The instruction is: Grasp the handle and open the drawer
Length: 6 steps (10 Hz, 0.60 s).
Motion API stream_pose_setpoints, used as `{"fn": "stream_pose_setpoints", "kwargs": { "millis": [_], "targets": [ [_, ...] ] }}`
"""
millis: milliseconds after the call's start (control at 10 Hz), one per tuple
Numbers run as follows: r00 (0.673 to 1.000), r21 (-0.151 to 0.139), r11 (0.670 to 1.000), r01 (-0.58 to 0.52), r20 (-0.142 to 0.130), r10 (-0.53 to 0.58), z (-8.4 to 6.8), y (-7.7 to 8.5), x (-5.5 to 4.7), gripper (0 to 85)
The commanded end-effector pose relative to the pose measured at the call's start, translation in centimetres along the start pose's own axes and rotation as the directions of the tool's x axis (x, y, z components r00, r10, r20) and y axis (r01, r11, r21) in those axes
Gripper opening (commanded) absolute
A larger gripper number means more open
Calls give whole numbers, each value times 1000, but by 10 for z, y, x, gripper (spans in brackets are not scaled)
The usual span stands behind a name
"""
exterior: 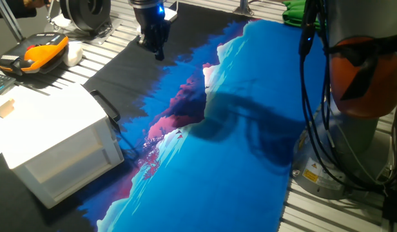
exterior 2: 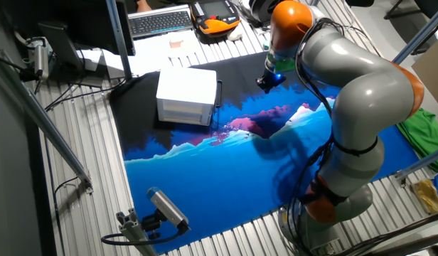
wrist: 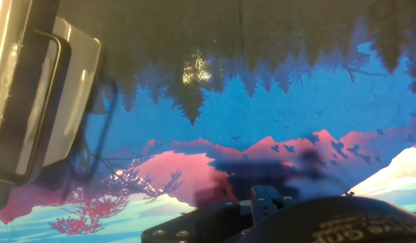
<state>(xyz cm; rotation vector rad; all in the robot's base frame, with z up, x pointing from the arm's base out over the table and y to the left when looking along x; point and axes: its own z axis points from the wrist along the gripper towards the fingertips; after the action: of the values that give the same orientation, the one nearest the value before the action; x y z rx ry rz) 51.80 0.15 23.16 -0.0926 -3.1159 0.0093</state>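
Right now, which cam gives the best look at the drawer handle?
The hand view: the handle fills the left side, its black bar standing clear of the white drawer face. One fixed view shows it small but distinct at the cabinet's end. The other fixed view shows only a thin dark line. The claw is well away.

Arm point(exterior 2: 361, 92): grey rounded links, orange bands at the joints.
Base point(exterior: 359, 71): grey column with an orange ring, yellow warning sticker low down.
Cables point(exterior: 309, 96): black, bundled beside the base.
Gripper point(exterior: 156, 40): black body, blue light glowing above it.
Hand housing point(wrist: 289, 219): black, visible screws.
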Motion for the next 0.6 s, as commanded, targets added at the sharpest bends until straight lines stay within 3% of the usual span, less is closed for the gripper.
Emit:
{"fn": "stream_pose_setpoints", "kwargs": {
  "millis": [0,300,500],
  "targets": [
    [1000,-22,1000,-9,-6,9,0,0,0,0],
    [1000,-15,1000,-26,4,26,3,8,0,0],
    [999,-26,999,-33,6,34,5,12,-1,0]
  ]
}}
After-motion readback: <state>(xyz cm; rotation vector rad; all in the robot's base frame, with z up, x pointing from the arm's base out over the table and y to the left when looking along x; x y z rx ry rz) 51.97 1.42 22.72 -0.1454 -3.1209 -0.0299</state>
